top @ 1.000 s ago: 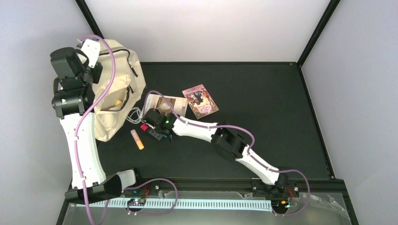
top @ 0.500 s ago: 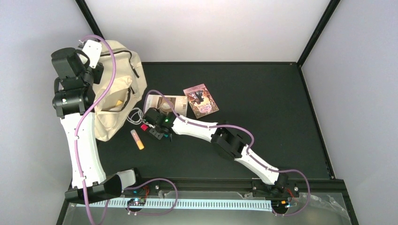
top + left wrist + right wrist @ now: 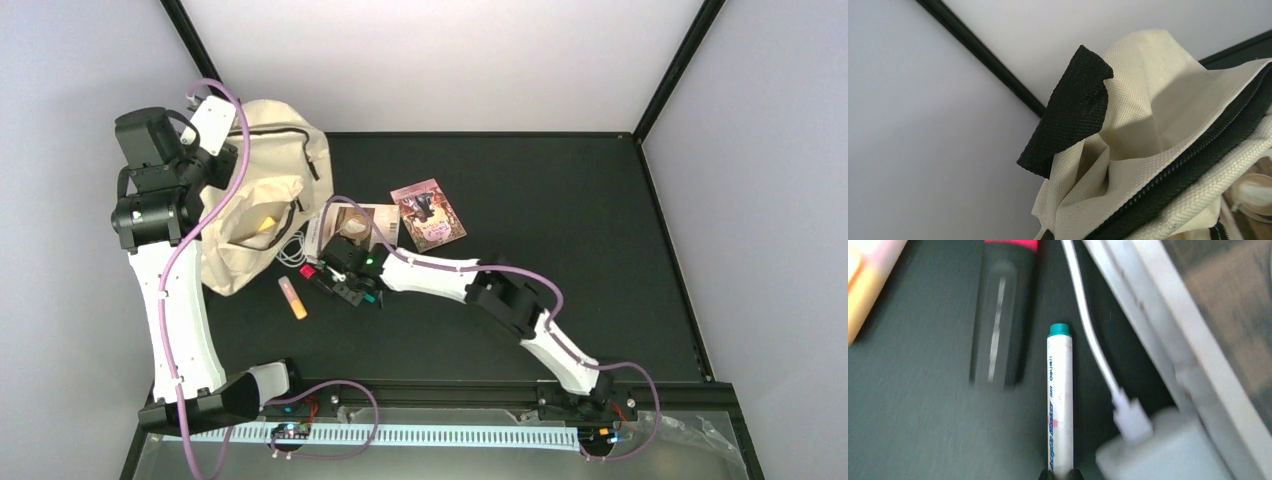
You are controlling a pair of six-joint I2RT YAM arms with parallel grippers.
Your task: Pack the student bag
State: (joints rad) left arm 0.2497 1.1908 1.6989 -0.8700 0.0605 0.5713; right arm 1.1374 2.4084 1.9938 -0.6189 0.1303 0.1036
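Cream fabric student bag (image 3: pixel 292 150) pinched by left gripper (image 3: pixel 222 158); right gripper (image 3: pixel 1062 473) clamps white teal-capped marker (image 3: pixel 1060 405) by its end; we fear it slipping.

The black desk (image 3: pixel 570 200) carries a white marker (image 3: pixel 1060 405) with a teal cap, lying straight ahead of the right jaws, its near end reaching between them. Left of it lie a dark pen with a pink end (image 3: pixel 1000 315) and, farther left, an orange highlighter (image 3: pixel 292 298). Right of the jaws sit a white charger (image 3: pixel 1153 455), its cable (image 3: pixel 1093 340), a booklet (image 3: pixel 365 222) and a picture card (image 3: pixel 427 215). The cream student bag (image 3: pixel 270 180) rests farther ahead.
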